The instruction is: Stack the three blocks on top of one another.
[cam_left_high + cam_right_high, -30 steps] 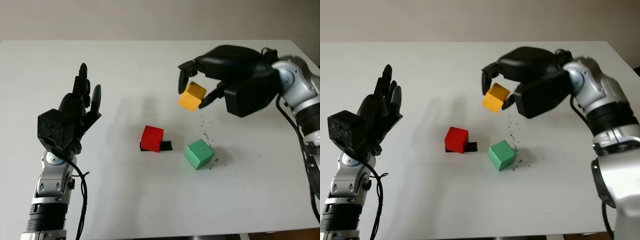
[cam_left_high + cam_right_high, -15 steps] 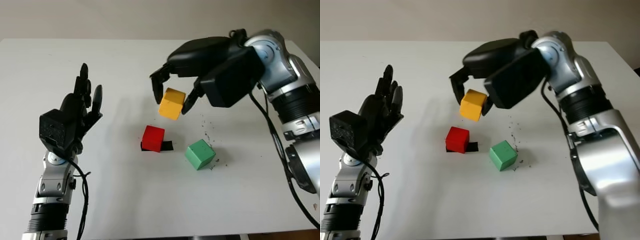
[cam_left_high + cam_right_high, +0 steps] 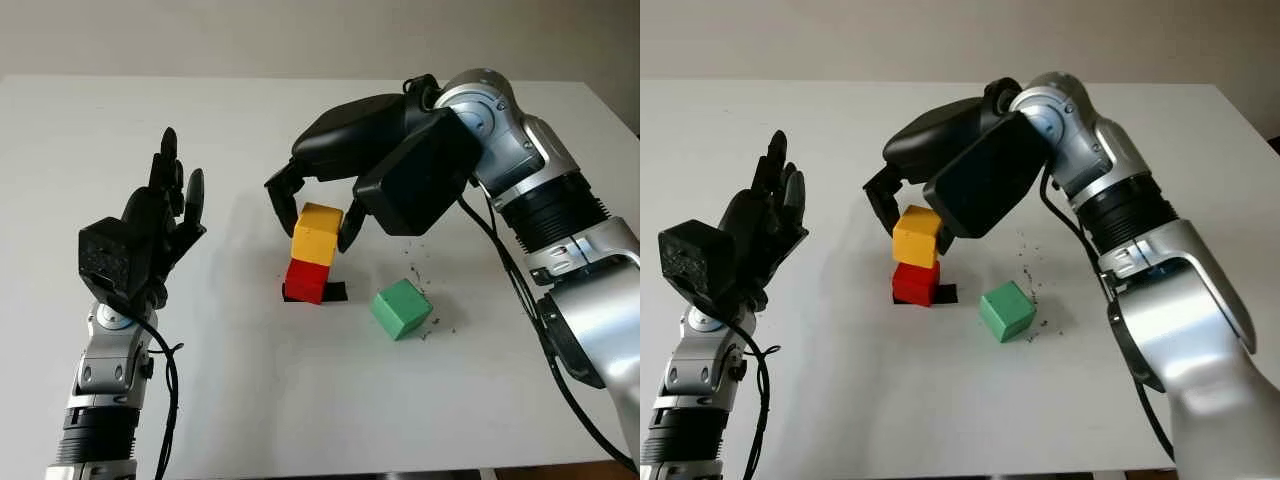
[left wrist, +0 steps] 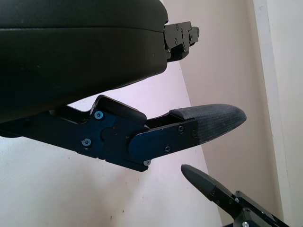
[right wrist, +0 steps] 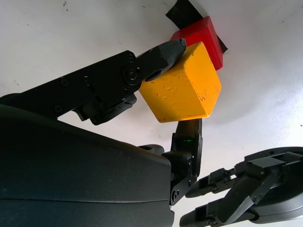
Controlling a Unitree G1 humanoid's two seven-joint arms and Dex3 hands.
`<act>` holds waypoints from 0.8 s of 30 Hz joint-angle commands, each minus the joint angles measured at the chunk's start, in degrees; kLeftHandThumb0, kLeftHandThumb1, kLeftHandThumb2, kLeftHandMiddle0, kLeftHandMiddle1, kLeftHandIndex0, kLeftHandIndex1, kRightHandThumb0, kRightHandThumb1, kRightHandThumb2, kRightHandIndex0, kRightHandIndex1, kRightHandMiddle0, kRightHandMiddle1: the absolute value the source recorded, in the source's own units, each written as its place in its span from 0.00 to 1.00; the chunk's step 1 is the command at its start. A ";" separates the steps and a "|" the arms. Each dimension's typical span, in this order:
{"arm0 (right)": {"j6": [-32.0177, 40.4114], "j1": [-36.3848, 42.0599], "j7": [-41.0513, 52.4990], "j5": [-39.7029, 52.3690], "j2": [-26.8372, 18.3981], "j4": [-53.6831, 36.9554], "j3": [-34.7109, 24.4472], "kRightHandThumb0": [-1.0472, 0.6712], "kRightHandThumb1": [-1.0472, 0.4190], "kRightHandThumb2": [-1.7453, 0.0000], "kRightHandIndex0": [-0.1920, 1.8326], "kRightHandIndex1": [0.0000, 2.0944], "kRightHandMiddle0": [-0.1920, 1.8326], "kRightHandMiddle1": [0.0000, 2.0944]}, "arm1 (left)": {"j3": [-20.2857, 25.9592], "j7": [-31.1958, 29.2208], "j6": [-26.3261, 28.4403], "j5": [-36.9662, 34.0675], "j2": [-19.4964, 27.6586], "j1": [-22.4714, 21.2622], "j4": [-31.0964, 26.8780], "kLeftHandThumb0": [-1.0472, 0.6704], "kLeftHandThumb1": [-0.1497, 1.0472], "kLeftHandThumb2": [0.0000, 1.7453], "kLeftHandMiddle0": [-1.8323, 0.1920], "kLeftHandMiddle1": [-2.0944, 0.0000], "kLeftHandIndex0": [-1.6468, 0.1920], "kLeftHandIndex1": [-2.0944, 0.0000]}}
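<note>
yellow block held above the red one

nearest, the left hand (image 3: pixel 150 225) is raised over the table's (image 3: pixel 300 400) left side, open and holding nothing. right of centre the green block (image 3: pixel 401 308) lies alone among dark specks. just left of it the red block (image 3: pixel 306 280) sits on a strip of black tape (image 3: pixel 334 292), with the yellow block (image 3: pixel 317 233) held above it. the right hand (image 3: pixel 312 212) reaches in from the far right, its fingers (image 5: pixel 156 54) closed on the yellow block.
</note>
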 commanded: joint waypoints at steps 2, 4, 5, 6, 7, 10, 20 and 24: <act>-0.46 0.04 -0.84 -0.53 0.45 -0.65 0.34 0.35 0.06 0.97 0.22 0.02 0.24 0.77 | 0.04 0.15 -0.42 -0.35 -0.30 0.09 -0.96 0.12 1.00 0.38 0.98 0.97 0.99 0.97; -0.90 0.05 -1.29 -0.67 0.56 -0.20 0.48 0.35 0.06 0.97 0.22 0.02 0.24 0.78 | 0.03 0.13 -0.31 -0.47 -0.36 0.09 -1.07 0.12 1.00 0.38 0.98 0.97 0.99 0.97; -1.06 0.06 -1.49 -0.73 0.57 -0.02 0.55 0.35 0.06 0.97 0.22 0.02 0.24 0.79 | 0.02 0.10 -0.34 -0.49 -0.36 0.11 -1.08 0.13 1.00 0.38 0.98 0.97 0.99 0.97; -1.17 0.09 -1.65 -0.77 0.56 0.12 0.60 0.35 0.06 0.97 0.22 0.02 0.23 0.79 | -0.03 0.10 -0.41 -0.42 -0.29 0.12 -1.04 0.13 1.00 0.38 0.98 0.97 0.99 0.97; -1.36 0.12 -1.83 -0.85 0.54 0.29 0.66 0.35 0.06 0.97 0.22 0.02 0.23 0.79 | -0.07 0.13 -0.37 -0.37 -0.27 0.13 -1.05 0.12 1.00 0.38 0.98 0.97 0.99 0.97; -1.93 0.25 -2.31 -1.18 0.48 0.71 0.80 0.35 0.07 0.97 0.22 0.02 0.24 0.80 | -0.09 0.20 -0.66 -0.33 -0.33 0.13 -0.86 0.12 1.00 0.38 0.98 0.97 0.99 0.97; -2.99 0.44 -3.10 -2.03 0.77 1.91 1.10 0.35 0.07 0.97 0.23 0.02 0.24 0.81 | -0.11 0.06 -0.50 -0.27 -0.20 0.10 -0.98 0.12 1.00 0.37 0.98 0.97 0.99 0.97; -4.24 0.56 -3.80 -2.59 0.65 2.80 1.38 0.35 0.08 0.97 0.23 0.02 0.25 0.80 | -0.22 0.21 -0.19 -0.16 -0.31 0.22 -1.41 0.12 1.00 0.37 0.98 0.97 0.99 0.97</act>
